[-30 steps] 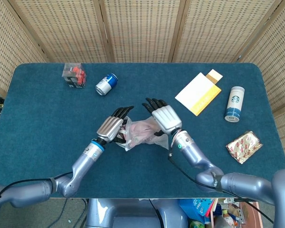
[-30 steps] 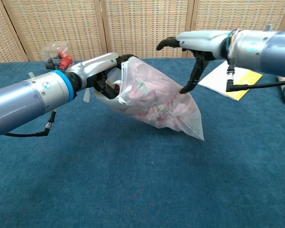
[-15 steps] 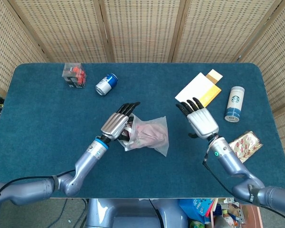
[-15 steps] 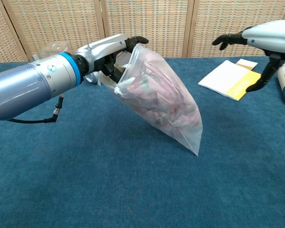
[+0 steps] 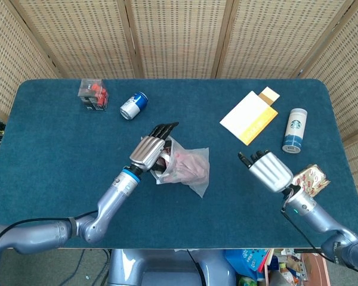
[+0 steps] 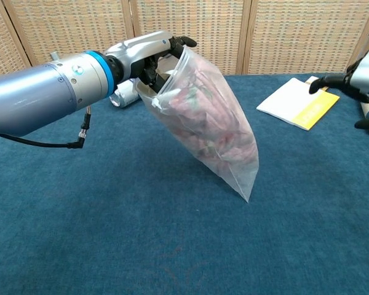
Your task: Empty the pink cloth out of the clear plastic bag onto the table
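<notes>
At the far left of the dark blue cloth-covered table point(image 5: 48, 155), a small clear plastic box with red contents point(image 5: 93, 95) is sitting near the back edge, and a blue and white drinks can point(image 5: 133, 105) is lying on its side just to the right of it.

Near the middle of the table, the left hand point(image 5: 150, 152) is gripping the mouth end of the clear plastic bag point(image 6: 215, 132), its fingers point(image 6: 183, 42) curling over the top edge while the rest of the bag is hanging down and to the right. In the chest view the bag is lifted at its gripped end, with its lower corner reaching the table surface. The crumpled pink cloth point(image 6: 200, 120) is lying inside the bag, filling most of it; none of it is showing outside the plastic.

Further right, a white and yellow flat booklet point(image 5: 249, 117) is lying toward the back, with a white cylindrical cup bearing a green logo point(image 5: 294, 130) lying on its side beside it. The right hand point(image 5: 268, 171) is hovering well apart from the bag, near the table's right front, holding nothing, with its dark fingers apart. A shiny gold-patterned foil packet point(image 5: 311, 181) is lying just beside that hand, close to the right edge.
</notes>
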